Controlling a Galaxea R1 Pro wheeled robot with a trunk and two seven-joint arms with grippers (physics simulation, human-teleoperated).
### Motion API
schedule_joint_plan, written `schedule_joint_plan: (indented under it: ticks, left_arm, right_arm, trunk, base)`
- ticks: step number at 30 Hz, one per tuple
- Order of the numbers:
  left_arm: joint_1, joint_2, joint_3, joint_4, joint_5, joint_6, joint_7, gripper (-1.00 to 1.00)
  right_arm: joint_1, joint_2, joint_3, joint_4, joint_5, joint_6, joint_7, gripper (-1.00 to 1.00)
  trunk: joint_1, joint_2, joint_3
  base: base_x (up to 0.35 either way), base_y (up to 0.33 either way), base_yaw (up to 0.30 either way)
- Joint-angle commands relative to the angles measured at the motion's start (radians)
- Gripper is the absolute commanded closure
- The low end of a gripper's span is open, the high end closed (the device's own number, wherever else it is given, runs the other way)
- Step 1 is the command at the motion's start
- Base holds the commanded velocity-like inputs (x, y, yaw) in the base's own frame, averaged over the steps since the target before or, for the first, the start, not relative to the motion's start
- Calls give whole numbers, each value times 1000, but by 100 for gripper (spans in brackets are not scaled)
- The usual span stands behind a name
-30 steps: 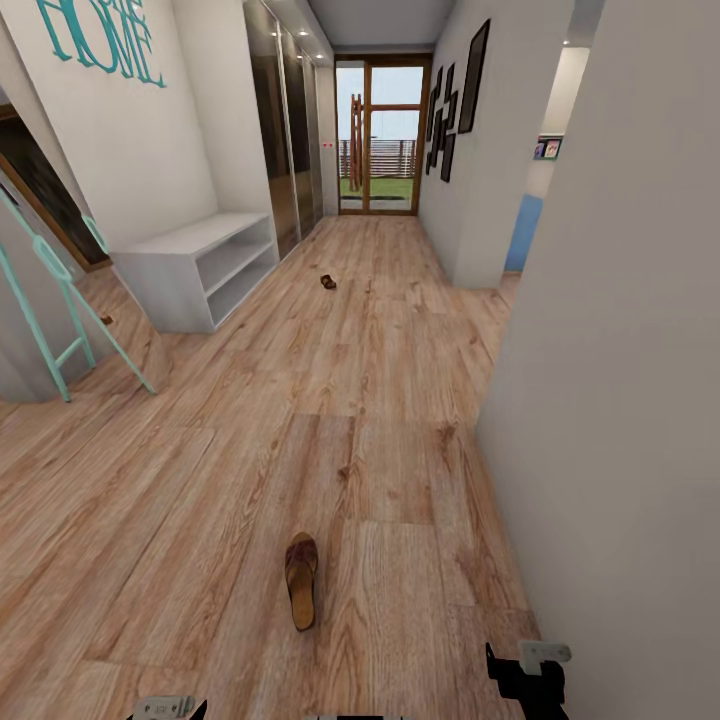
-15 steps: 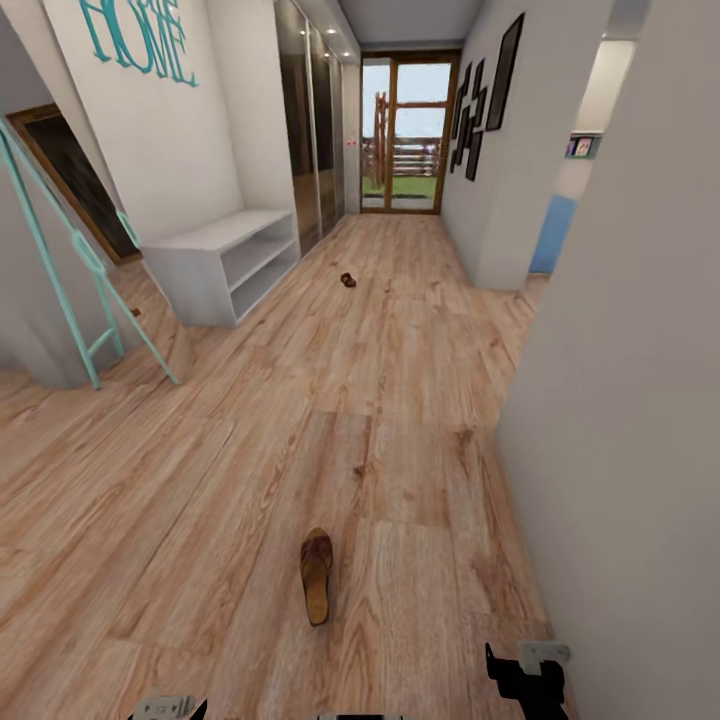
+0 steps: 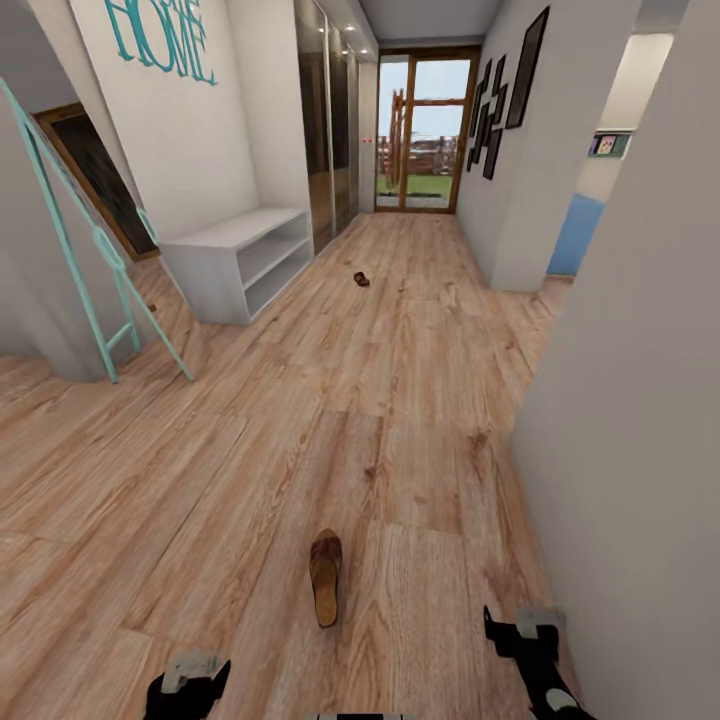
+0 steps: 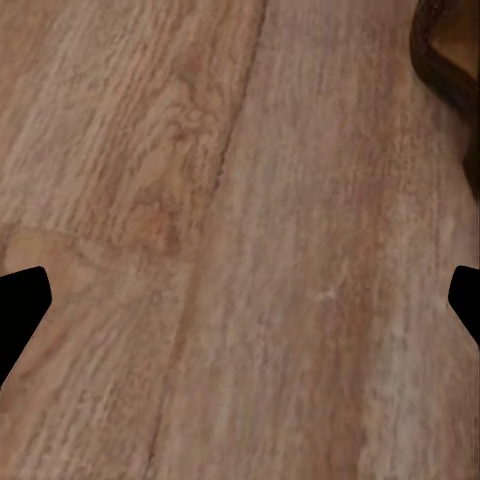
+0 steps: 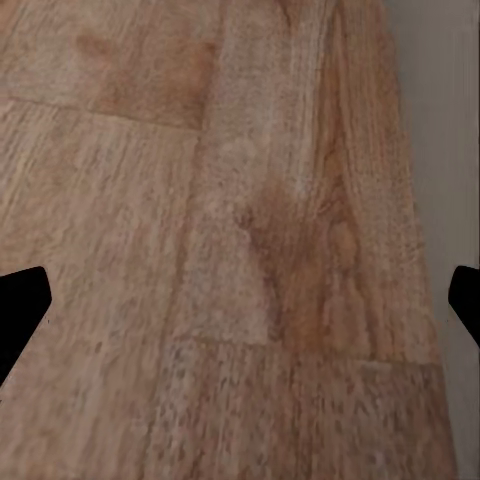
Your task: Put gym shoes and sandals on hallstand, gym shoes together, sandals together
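Lying flat on the corridor floor (image 3: 250, 450), the near sandal (image 3: 325, 577) is seen with its long axis running almost straight down the corridor. A second sandal (image 3: 361, 279) is seen far ahead, near a low white shelf bench (image 3: 240, 260). The left gripper (image 3: 185, 685) and right gripper (image 3: 520, 640) are held wide open above the planks, with nothing grasped.

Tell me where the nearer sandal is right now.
In the head view the nearer sandal lies on the wooden floor low in the middle, between the left gripper and right gripper, apart from both.
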Motion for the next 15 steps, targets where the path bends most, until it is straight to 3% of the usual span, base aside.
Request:
schedule_joint_plan:
  ticks: [1, 2, 6, 7, 15]
  left_arm:
    - [-12, -5, 8, 1, -4, 9, 1, -100]
    - [-59, -15, 6, 0, -11, 69, 27, -100]
    - [-122, -23, 6, -1, -17, 159, 41, -100]
    - [-162, -29, 5, 0, -21, 205, 45, -100]
    - [-191, -31, 4, 0, -23, 231, 47, -100]
  right_arm:
    - [0, 0, -4, -26, 11, 5, -3, -100]
    - [0, -1, 3, -131, 10, 67, -3, -100]
    - [0, -1, 7, -260, 8, 198, -1, -100]
    - [0, 2, 9, -373, 7, 310, 2, -100]
    - [0, 14, 30, -574, 5, 459, 70, -100]
  trunk:
    - [0, 0, -1]
    - [0, 0, -1]
    - [0, 0, -1]
    - [0, 0, -1]
    - [0, 0, -1]
  base:
    - [5, 0, 2]
    - [2, 0, 1]
    - [1, 0, 0]
    - [0, 0, 0]
    - [0, 0, 0]
